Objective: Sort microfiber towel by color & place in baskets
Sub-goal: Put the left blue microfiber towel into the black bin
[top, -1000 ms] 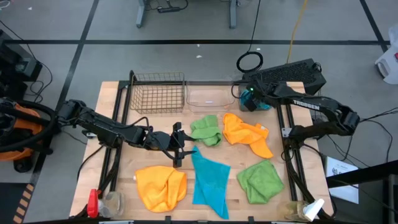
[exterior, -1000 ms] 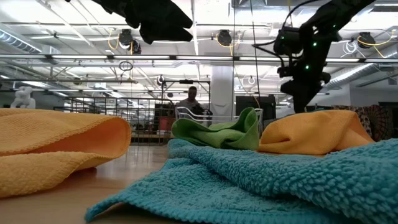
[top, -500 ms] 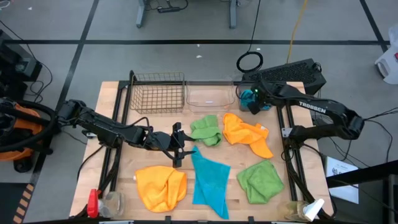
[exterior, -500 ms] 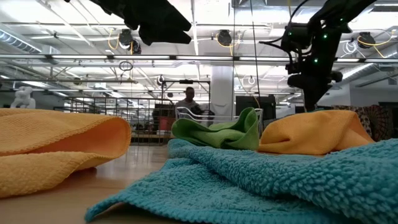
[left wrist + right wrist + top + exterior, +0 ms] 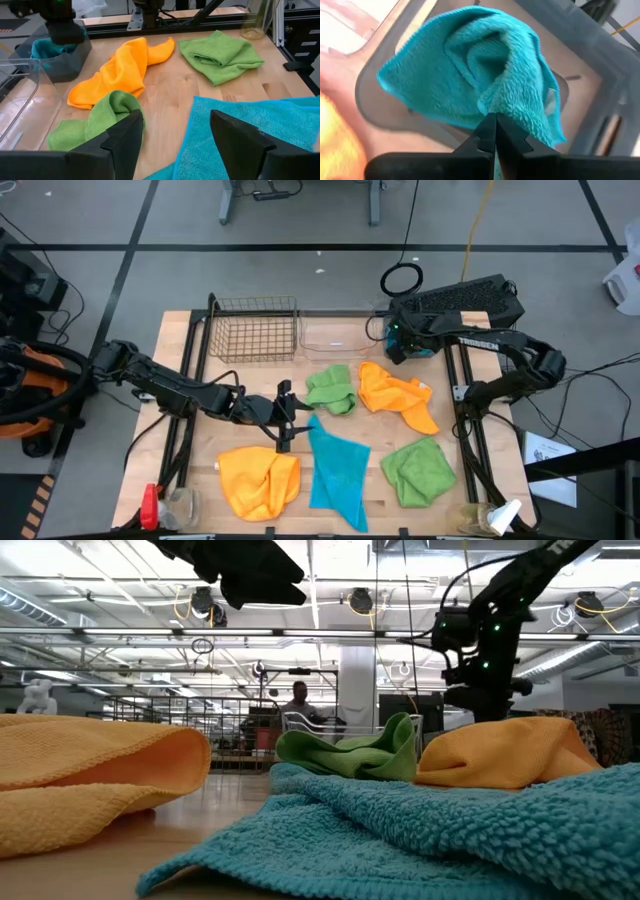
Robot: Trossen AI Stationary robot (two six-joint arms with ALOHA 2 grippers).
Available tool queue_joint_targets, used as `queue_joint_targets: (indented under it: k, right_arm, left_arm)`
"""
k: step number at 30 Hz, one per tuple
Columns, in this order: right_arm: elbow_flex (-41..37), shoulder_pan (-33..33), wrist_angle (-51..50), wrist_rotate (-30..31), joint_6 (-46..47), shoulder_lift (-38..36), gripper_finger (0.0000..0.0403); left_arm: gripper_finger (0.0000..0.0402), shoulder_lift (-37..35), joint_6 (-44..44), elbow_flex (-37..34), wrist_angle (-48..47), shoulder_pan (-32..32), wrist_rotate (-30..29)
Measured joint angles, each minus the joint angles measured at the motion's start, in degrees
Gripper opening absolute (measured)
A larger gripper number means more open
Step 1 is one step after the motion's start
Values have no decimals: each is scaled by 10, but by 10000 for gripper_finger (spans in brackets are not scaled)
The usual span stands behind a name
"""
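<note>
Five microfiber towels lie spread on the table: an orange one (image 5: 258, 480), a teal one (image 5: 338, 468) and a green one (image 5: 417, 470) near the front, a green one (image 5: 332, 388) and an orange one (image 5: 397, 395) behind them. Along the far edge stand a wire-mesh basket (image 5: 253, 330), a clear tub (image 5: 338, 337) and a dark grey tub (image 5: 60, 65). A crumpled teal towel (image 5: 470, 70) lies in the grey tub. My right gripper (image 5: 492, 131) is shut just above it. My left gripper (image 5: 175, 125) hovers open over the table's middle, beside the teal towel's far corner. My right gripper points down into the dark grey tub, its shut fingertips (image 5: 487, 127) right over a raised fold (image 5: 505, 95) of the teal towel. I cannot tell whether they touch the fold. The towel rests in the tub.
A red-capped item (image 5: 150, 505) and a clear jar (image 5: 183, 502) stand at the front left corner, a clear bottle (image 5: 500, 515) at the front right. Metal rails run along both table sides. A person (image 5: 300, 700) shows far back in the room.
My right gripper has come down a little and shut, staying over the dark grey tub.
</note>
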Motion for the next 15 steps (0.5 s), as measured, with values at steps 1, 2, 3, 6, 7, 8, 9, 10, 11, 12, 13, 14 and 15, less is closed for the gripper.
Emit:
queue_joint_targets:
  k: [1,2,3,6,7,8,9,10,11,12,13,14,15]
  right_arm:
    - [0,0,11,0,0,9,3]
    - [0,0,21,-2,0,19,3]
    - [0,0,32,-9,-1,29,3]
    - [0,0,65,-42,-13,52,1]
    - [0,1,76,-49,-18,55,1]
    - [0,2,82,-53,-21,56,1]
    - [0,2,85,-58,-21,55,1]
    - [0,2,85,-60,-22,54,1]
    - [0,2,84,-60,-22,50,1]
    - [0,2,81,-60,-22,44,1]
    - [0,2,81,-60,-23,35,1]
    - [0,2,81,-60,-23,26,1]
    - [0,2,79,-60,-23,15,1]
  left_arm:
    - [238,0,0,0,0,0,0]
    - [238,0,0,0,0,0,0]
    - [238,0,0,0,0,0,0]
    - [238,0,0,0,0,0,0]
    - [238,0,1,0,0,0,0]
    - [238,0,1,0,0,0,0]
    - [238,0,1,0,0,0,0]
    - [238,0,1,0,0,0,0]
    - [238,0,1,0,0,0,0]
    - [238,0,1,0,0,0,0]
    - [238,0,3,0,0,0,0]
    - [238,0,8,0,0,0,0]
    - [238,0,10,0,0,0,0]
